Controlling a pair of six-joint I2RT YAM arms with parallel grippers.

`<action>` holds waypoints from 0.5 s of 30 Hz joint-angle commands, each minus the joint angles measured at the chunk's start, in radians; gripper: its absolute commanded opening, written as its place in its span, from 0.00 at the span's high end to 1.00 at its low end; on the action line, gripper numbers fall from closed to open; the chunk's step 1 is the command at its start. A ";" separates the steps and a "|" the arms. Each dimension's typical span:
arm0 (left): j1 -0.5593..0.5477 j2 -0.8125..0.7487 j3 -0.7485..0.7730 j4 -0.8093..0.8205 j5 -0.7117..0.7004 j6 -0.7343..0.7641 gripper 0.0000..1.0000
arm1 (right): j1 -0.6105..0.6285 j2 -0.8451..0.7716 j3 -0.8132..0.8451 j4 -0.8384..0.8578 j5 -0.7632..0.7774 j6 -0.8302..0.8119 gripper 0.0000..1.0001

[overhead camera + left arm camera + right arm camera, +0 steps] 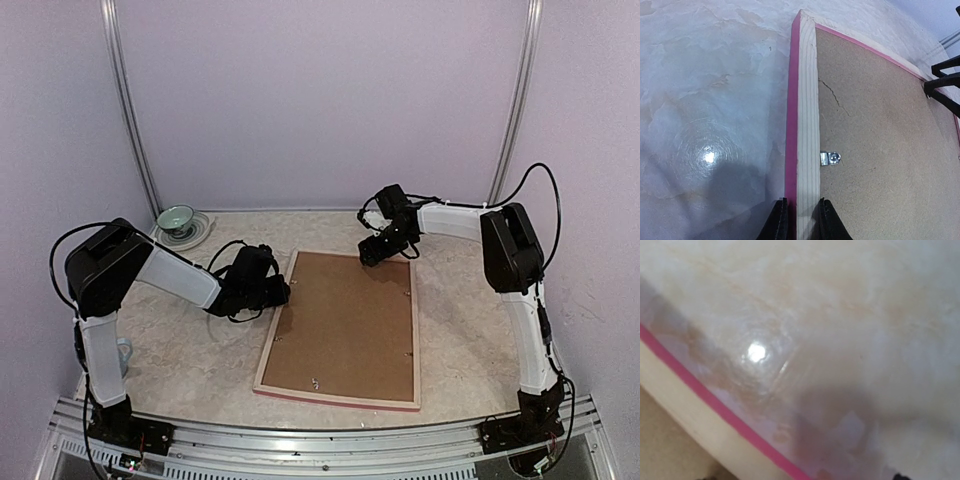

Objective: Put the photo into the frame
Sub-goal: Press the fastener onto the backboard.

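The frame (277,340) lies face down on the table, pale wood up and pink on its outer edge. A plain brown backing board (345,325) fills it. The photo is hidden. My left gripper (280,293) is at the frame's left rail. In the left wrist view the gripper (802,220) is shut across that rail (805,125), one finger on the pink edge and one on the inner side. My right gripper (385,248) is at the frame's far rail near the right corner. Its fingers (942,90) look spread, with the rail (685,400) below them.
A green bowl on a saucer (177,218) stands at the back left. A small metal turn clip (831,158) sits on the backing board by the left rail. Walls close in the table at the back and on both sides.
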 commanded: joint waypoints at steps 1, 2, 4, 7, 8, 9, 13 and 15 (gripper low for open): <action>-0.021 0.047 -0.031 -0.161 0.069 -0.010 0.82 | -0.015 -0.031 -0.019 -0.050 0.023 -0.009 0.21; -0.021 0.047 -0.031 -0.161 0.068 -0.010 0.82 | -0.015 -0.034 -0.021 -0.058 0.041 -0.012 0.21; -0.021 0.046 -0.031 -0.161 0.068 -0.010 0.82 | -0.016 -0.042 -0.027 -0.070 0.066 -0.017 0.21; -0.021 0.050 -0.031 -0.160 0.070 -0.010 0.82 | -0.015 -0.058 -0.038 -0.081 0.099 -0.022 0.21; -0.021 0.051 -0.031 -0.158 0.070 -0.011 0.82 | -0.015 -0.062 -0.042 -0.084 0.109 -0.023 0.22; -0.020 0.051 -0.031 -0.158 0.071 -0.011 0.82 | -0.015 -0.065 -0.044 -0.087 0.118 -0.024 0.22; -0.021 0.051 -0.031 -0.158 0.070 -0.011 0.82 | -0.021 -0.067 -0.051 -0.094 0.130 -0.019 0.23; -0.021 0.051 -0.033 -0.158 0.068 -0.011 0.82 | -0.025 -0.066 -0.056 -0.093 0.125 -0.013 0.23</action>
